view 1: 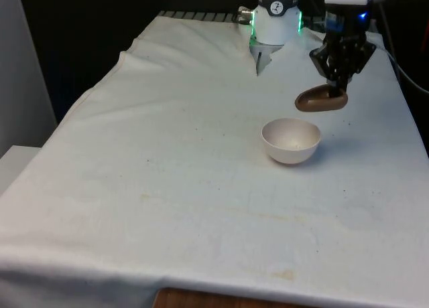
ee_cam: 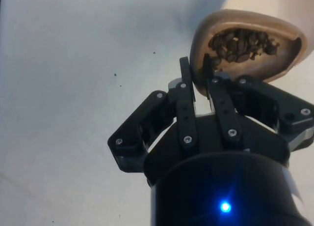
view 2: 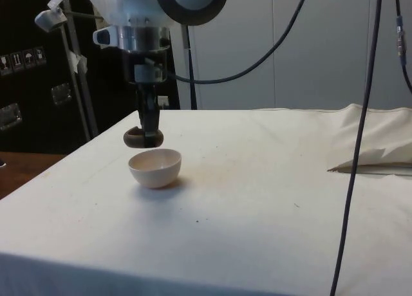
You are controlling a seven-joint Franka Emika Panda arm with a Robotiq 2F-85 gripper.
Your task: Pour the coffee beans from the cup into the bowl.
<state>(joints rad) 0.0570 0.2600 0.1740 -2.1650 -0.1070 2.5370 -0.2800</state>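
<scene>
Cup [view 1: 322,100] pinched by rim in hand [view 1: 338,88], upper right; centre over bowl [view 1: 291,140], tip slowly, beans [ee_cam: 241,44] unspilled.

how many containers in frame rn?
2. White bowl sits on the white cloth; brown cup of coffee beans is held in the gripper just above and behind it.

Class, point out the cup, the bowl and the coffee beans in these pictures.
cup [view 1: 322,100]: front view, brown outer wall.
bowl [view 1: 291,145]: front view, white outer wall below the rim.
coffee beans [ee_cam: 240,45]: wrist view, middle of the pile inside the cup.
</scene>
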